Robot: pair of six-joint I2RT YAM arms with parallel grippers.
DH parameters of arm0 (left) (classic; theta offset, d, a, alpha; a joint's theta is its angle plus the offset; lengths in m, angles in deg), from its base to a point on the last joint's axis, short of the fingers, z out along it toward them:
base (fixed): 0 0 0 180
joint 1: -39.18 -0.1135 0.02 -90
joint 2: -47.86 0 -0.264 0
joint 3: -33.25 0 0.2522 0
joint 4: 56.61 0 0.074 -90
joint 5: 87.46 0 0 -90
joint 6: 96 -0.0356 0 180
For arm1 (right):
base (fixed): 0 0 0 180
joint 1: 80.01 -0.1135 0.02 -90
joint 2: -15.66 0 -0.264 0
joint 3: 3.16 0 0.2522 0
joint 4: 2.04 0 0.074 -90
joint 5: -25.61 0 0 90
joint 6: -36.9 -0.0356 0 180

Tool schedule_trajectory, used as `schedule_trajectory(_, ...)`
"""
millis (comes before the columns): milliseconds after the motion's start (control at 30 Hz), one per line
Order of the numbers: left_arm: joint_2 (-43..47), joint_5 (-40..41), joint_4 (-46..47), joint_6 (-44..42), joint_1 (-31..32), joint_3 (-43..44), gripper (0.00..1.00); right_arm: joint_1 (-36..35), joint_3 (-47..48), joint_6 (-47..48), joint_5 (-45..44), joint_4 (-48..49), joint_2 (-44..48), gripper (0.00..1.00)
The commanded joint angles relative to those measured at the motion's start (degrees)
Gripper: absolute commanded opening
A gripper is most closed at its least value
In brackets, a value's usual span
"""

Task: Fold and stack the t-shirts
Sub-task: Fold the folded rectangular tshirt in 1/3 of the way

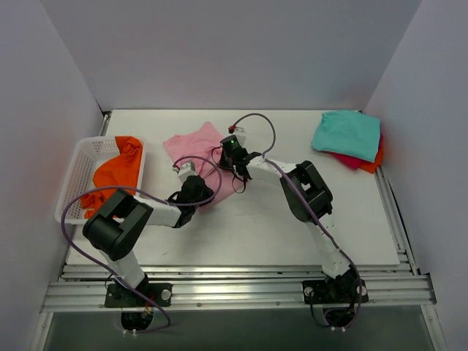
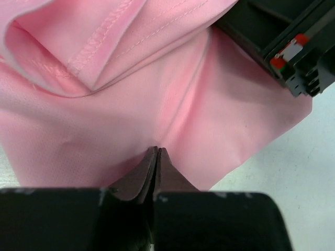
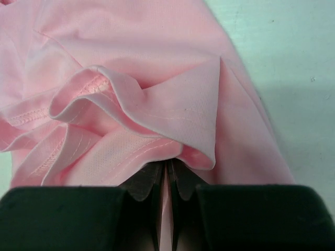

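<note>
Overhead view: a pink t-shirt (image 1: 194, 146) lies crumpled on the white surface (image 1: 278, 227), a little left of centre and toward the far side, between the two arms. The left claw (image 1: 191, 189) meets its near edge; the right claw (image 1: 232, 150) meets its right edge.

Left wrist view: the fingers (image 2: 148, 170) are pressed together, clenched on the pink cloth, and a crease runs away from their tips. A stitched hem folds over at upper left. The black body of the right claw appears at upper right, resting over the same cloth.

Right wrist view: the fingers (image 3: 144, 180) are clenched on the pink t-shirt, with a strip of pink cloth visible between them. A hemmed fold is bunched just beyond the tips, and bare surface shows to the right.

Other garments: a teal t-shirt (image 1: 347, 131) lies folded at the far right corner, on top of a red t-shirt (image 1: 355, 161) whose edge shows along its near side. An orange t-shirt (image 1: 117, 174) sits loosely heaped in a white mesh basket (image 1: 77, 175) at the left edge, partly draped over the basket's far side. Both are well apart from the pink one.
</note>
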Motion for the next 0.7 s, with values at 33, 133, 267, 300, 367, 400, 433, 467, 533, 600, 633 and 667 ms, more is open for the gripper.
schedule_trajectory(33, 0.9, -1.7, -6.1, -1.9, -0.1, -2.2, 0.02, 1.7, 3.2, 2.1, -1.5, -4.8, -1.8, 0.03)
schedule_trajectory(133, 0.6, -1.9, -5.9, -1.9, -0.2, -2.0, 0.02, 1.9, 4.5, 2.7, -1.6, -5.7, -2.1, 0.03)
schedule_trajectory(267, -0.5, -3.2, -4.5, -1.9, -0.1, -2.2, 0.02, 2.3, 8.5, 2.9, -1.1, -6.9, -4.1, 0.03)
schedule_trajectory(300, -0.8, -3.3, -4.3, -1.9, -0.2, -2.1, 0.02, 2.3, 9.7, 2.9, -0.8, -7.1, -4.8, 0.03)
schedule_trajectory(367, -1.5, -3.8, -4.0, -1.9, -0.2, -1.9, 0.02, 2.3, 14.6, 2.4, 0.7, -8.3, -7.0, 0.03)
schedule_trajectory(400, -1.7, -4.0, -3.8, -1.9, -0.1, -1.8, 0.02, 2.3, 16.7, 2.2, 1.3, -8.8, -7.9, 0.03)
schedule_trajectory(433, -1.7, -4.0, -3.8, -1.9, -0.1, -1.8, 0.02, 2.3, 19.1, 2.1, 1.9, -9.5, -8.7, 0.04)
schedule_trajectory(467, -1.8, -4.1, -3.7, -1.9, -0.1, -1.8, 0.02, 2.3, 21.7, 1.6, 2.7, -11.0, -10.7, 0.04)
schedule_trajectory(533, -1.7, -4.2, -3.7, -1.9, -0.1, -1.9, 0.02, 2.3, 31.0, 1.7, 3.4, -12.6, -12.9, 0.07)
schedule_trajectory(600, -1.2, -4.0, -3.8, -1.9, -0.2, -2.1, 0.02, 2.8, 41.5, 1.4, 4.2, -16.5, -16.6, 0.11)
schedule_trajectory(633, -1.0, -3.9, -4.0, -2.0, -0.2, -2.3, 0.02, 3.6, 44.4, 1.4, 4.6, -16.9, -17.8, 0.13)
schedule_trajectory(667, -0.5, -3.8, -4.2, -2.1, -0.1, -2.4, 0.02, 4.1, 46.5, 0.4, 4.9, -16.5, -19.0, 0.15)
